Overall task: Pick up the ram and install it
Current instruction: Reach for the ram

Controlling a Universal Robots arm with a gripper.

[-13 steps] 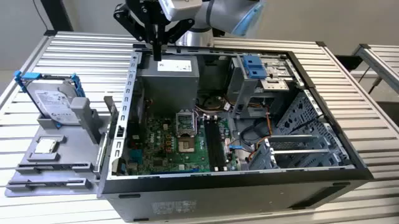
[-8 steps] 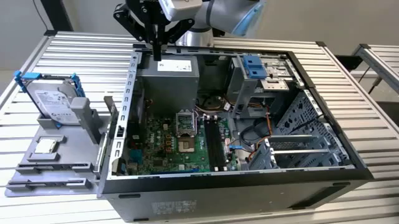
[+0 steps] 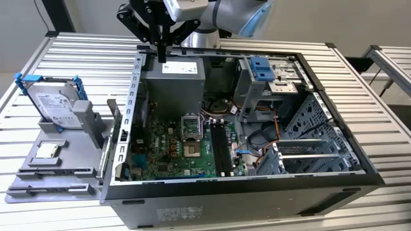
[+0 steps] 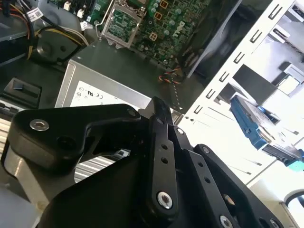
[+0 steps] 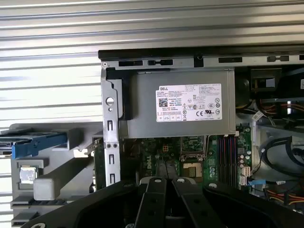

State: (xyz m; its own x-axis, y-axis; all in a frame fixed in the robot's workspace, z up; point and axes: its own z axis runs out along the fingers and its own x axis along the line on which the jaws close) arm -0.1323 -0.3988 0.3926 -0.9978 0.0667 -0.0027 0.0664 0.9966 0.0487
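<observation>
The thin dark strip hanging straight down from the hand (image 3: 162, 46) is its own closed fingertips, and I can make out no ram there. The hand is narrow, its two black fingers (image 5: 155, 190) drawn together with nothing that I can see pinched between them. It hovers above the far end of the open case (image 3: 359, 161), over the grey power supply (image 3: 173, 79) with the white label, and the fingertips hang close above that box's top edge; I cannot tell whether they touch. In the first wrist view the fingers point down past the power supply toward the green motherboard (image 5: 156, 159) lying flat in the case. The long black slots (image 3: 222, 144) run along the board just beside the square metal socket (image 3: 192, 137), on the exterior view's right of it, well apart from the hand. A drive cage (image 3: 266, 91) with a blue latch (image 3: 262, 69) stands at the far corner of the case, toward the exterior view's right, with loose cables below it. Outside the case, on the exterior view's left, a grey holder (image 3: 74, 144) sits on the slatted metal counter (image 3: 83, 53). A silver hard drive (image 3: 55, 107) in a blue frame stands tilted at the holder's far end, and a small square silver chip (image 3: 48, 150) lies flat in a pocket nearer me. The narrow grooves (image 3: 42, 174) at the holder's near end hold nothing that I can see.
</observation>
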